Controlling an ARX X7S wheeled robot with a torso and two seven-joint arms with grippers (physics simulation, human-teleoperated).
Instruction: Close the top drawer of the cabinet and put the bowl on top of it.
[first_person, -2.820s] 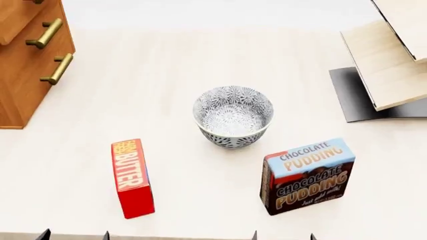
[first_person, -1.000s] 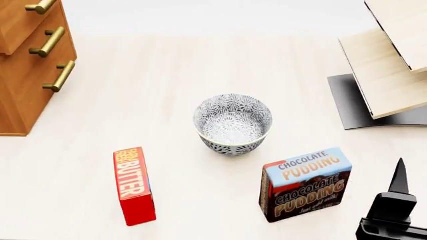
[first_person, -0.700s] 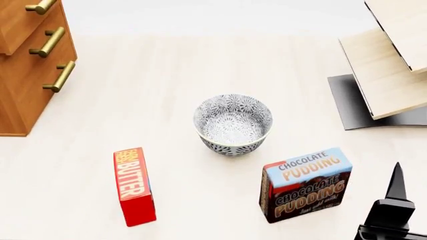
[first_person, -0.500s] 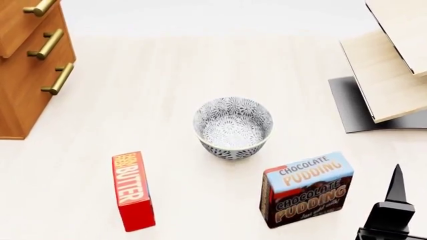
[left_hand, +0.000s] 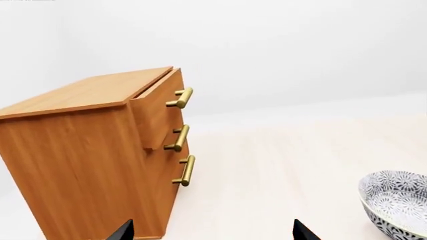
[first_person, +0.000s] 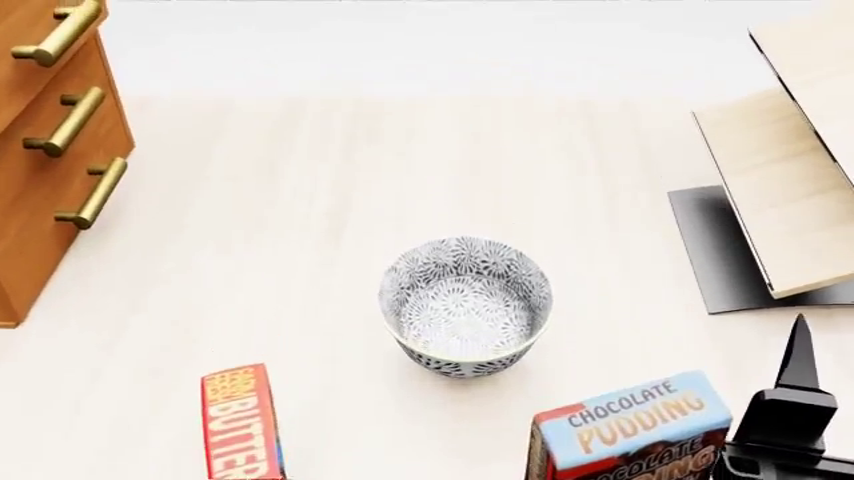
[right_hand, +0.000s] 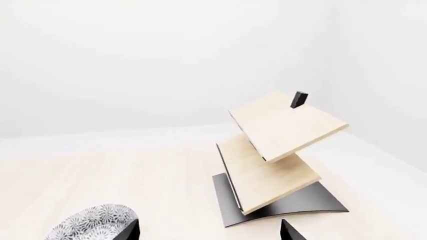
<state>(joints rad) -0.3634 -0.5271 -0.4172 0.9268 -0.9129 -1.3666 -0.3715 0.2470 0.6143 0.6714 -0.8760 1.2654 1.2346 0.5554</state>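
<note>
The white bowl (first_person: 465, 305) with its grey leaf pattern stands upright on the pale table, empty. The orange-brown cabinet (first_person: 34, 200) is at the far left. Its top drawer (left_hand: 158, 107) sticks out a little past the drawer below. My left gripper (left_hand: 213, 233) is open and empty, facing the cabinet (left_hand: 80, 165), with the bowl (left_hand: 397, 202) off to one side. My right gripper (right_hand: 211, 233) is open and empty, with the bowl (right_hand: 93, 227) beside one fingertip. One of its black fingers (first_person: 798, 360) shows to the right of the bowl. The left gripper is out of the head view.
A red butter box (first_person: 243, 425) lies front left of the bowl. A chocolate pudding box (first_person: 634, 430) stands front right, close to the right gripper. A pale wooden rack (first_person: 781, 190) on a black base (first_person: 714, 250) stands at the right.
The head view has tilted, so everything has slid down the frame. The right gripper's finger came into view at the lower right. The bowl and boxes keep their places on the table.
</note>
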